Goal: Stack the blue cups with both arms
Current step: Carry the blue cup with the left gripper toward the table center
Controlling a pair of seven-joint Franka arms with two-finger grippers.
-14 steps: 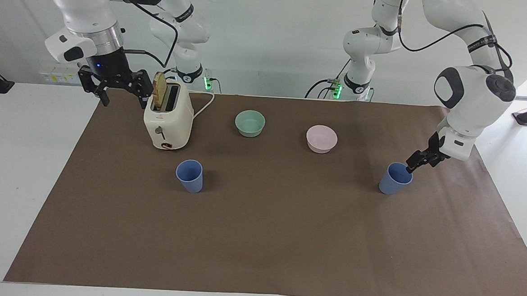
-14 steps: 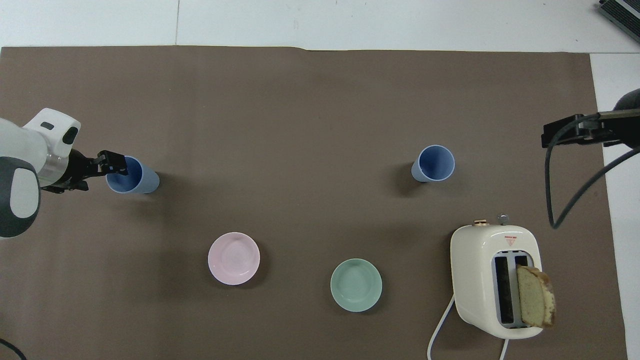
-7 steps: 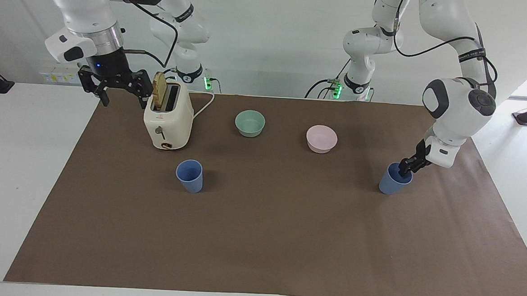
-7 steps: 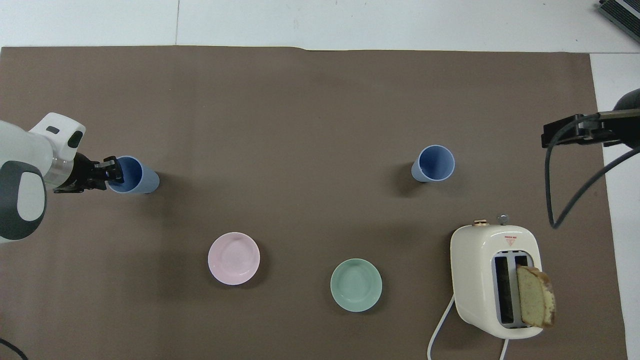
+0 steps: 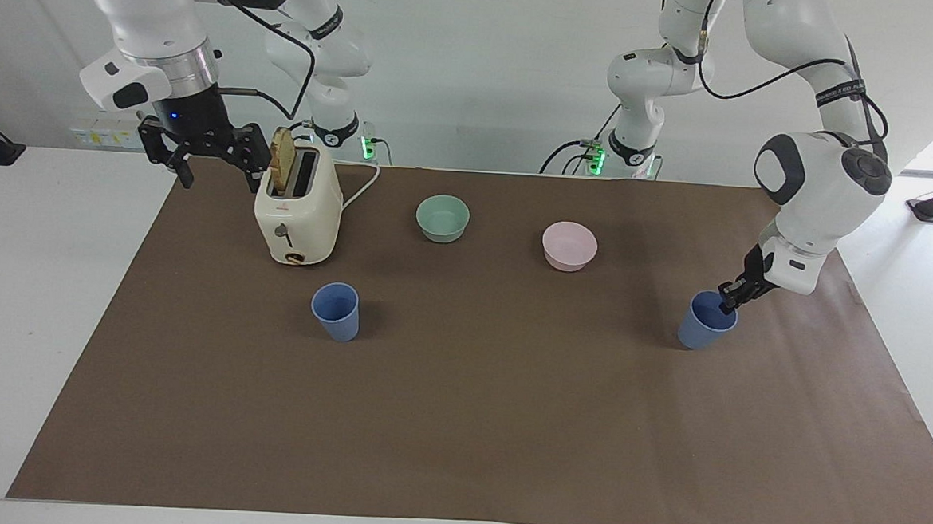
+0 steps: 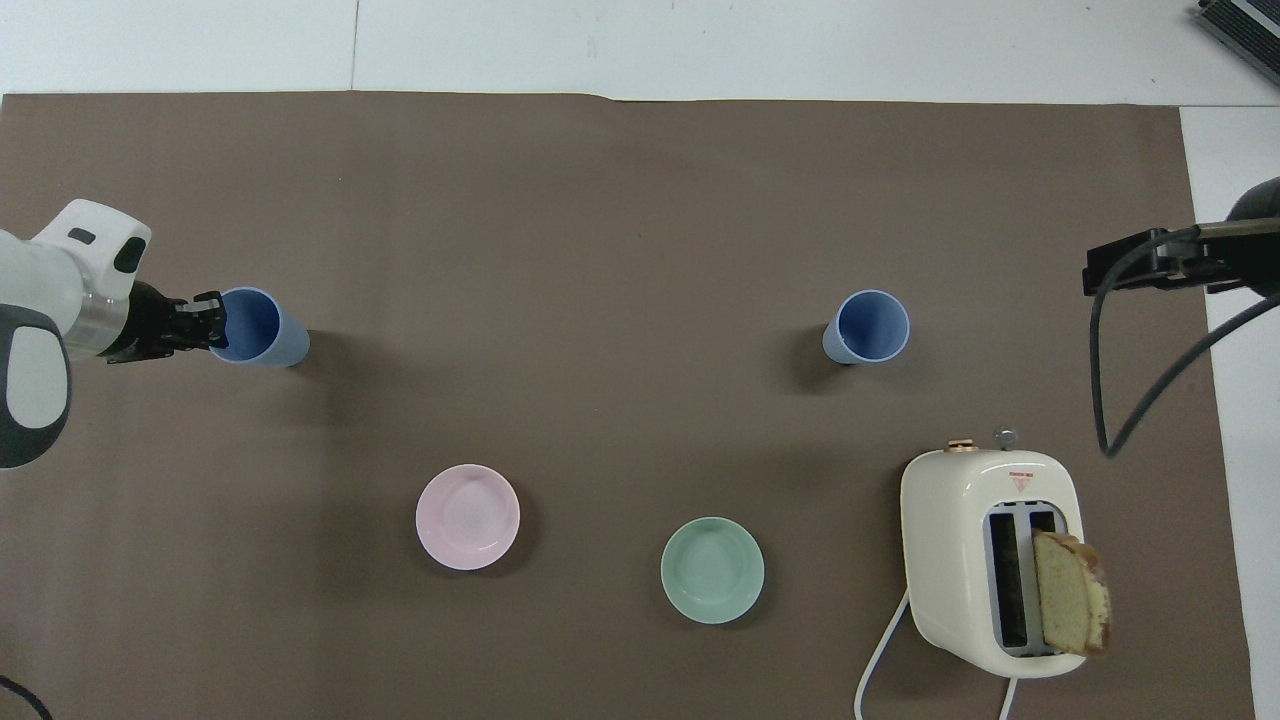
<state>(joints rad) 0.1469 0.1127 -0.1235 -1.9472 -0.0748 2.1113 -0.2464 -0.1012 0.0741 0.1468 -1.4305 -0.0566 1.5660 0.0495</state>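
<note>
The left gripper (image 5: 730,298) is pinching the rim of the light, stiff blue cup (image 5: 705,320) at the left arm's end, while the open right gripper (image 5: 203,155) is waiting high up, off to the side of the toaster (image 5: 296,213), well apart from the other blue cup (image 5: 336,311).

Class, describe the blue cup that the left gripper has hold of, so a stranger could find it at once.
Start at the brown mat, toward the left arm's end. The blue cup stands there, farther from the robots than the pink bowl. Unlike the other blue cup, its rim is pinched by the left gripper.
</note>
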